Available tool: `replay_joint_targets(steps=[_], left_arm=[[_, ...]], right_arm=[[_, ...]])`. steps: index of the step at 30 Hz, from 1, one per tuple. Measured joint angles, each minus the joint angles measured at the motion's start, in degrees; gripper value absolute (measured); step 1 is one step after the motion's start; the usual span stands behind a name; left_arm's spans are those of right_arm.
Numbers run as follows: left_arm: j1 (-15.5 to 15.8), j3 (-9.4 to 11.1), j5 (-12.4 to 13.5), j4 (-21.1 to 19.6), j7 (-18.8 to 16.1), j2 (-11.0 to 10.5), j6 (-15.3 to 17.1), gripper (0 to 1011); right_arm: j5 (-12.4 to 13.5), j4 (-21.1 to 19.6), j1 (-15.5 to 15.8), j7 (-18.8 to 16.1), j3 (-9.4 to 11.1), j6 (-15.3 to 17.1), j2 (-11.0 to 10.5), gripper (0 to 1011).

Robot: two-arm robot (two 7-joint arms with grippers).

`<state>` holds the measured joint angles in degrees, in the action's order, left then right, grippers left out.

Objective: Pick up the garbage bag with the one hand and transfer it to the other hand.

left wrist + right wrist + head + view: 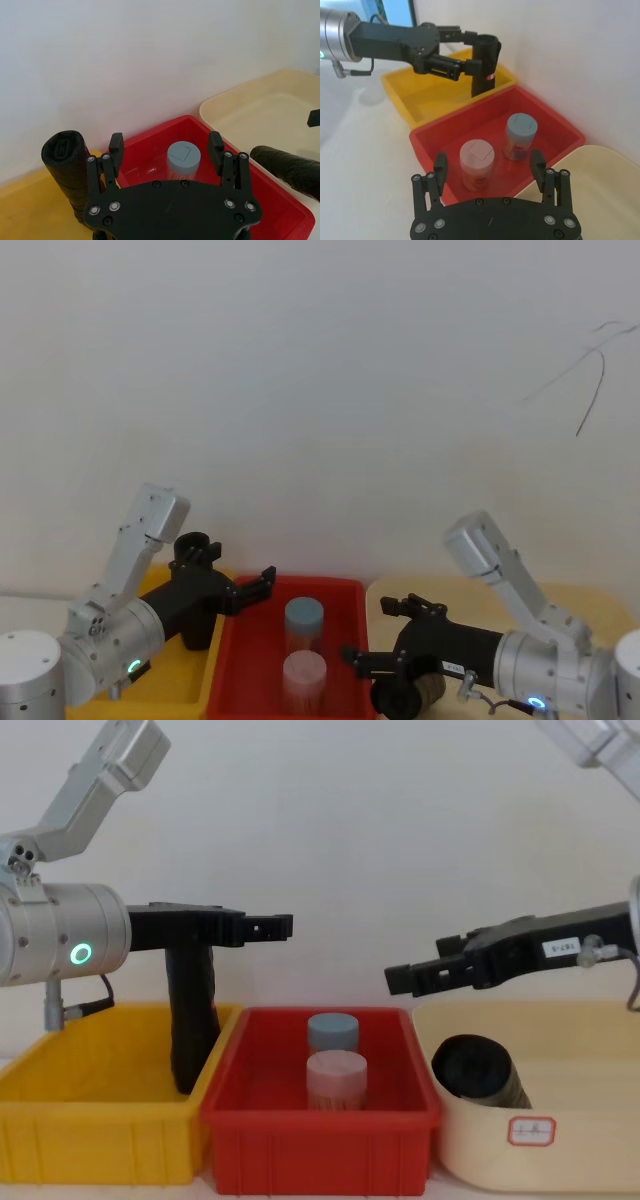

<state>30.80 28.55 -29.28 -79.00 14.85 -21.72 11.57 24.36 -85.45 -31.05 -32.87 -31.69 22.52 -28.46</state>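
- Chest view, yellow bin (100, 1120) at left: I judge toppling the main risk, since the garbage bag (190, 1020) stands free at its right end and a sideways nudge would tip it.
- Bag: long axis vertical, hollow core up.
- Left gripper (272, 927): spread wide, empty, beside the bag's top, fingers toward the red bin (320, 1130).
- Right gripper (410, 972): spread wide, empty, above the cream tub (590, 1140).

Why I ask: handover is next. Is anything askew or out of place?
One black roll lies tipped on its side in the cream tub, while the garbage bag stands upright in the yellow bin. Nothing looks spilled or damaged.
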Motion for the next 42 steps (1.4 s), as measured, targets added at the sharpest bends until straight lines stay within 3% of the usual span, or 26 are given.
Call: replay_joint_targets(steps=[20, 42], left_arm=[[0.0, 0.0, 0.0, 0.0, 0.0, 0.0, 0.0, 1000], [0.0, 0.0, 0.0, 0.0, 0.0, 0.0, 0.0, 1000]], right_arm=[[-6.4, 6.3, -8.2, -2.6, -8.5, 4.2, 2.2, 1001], [-10.9, 14.9, -14.1, -4.8, -13.0, 4.7, 7.6, 1001]])
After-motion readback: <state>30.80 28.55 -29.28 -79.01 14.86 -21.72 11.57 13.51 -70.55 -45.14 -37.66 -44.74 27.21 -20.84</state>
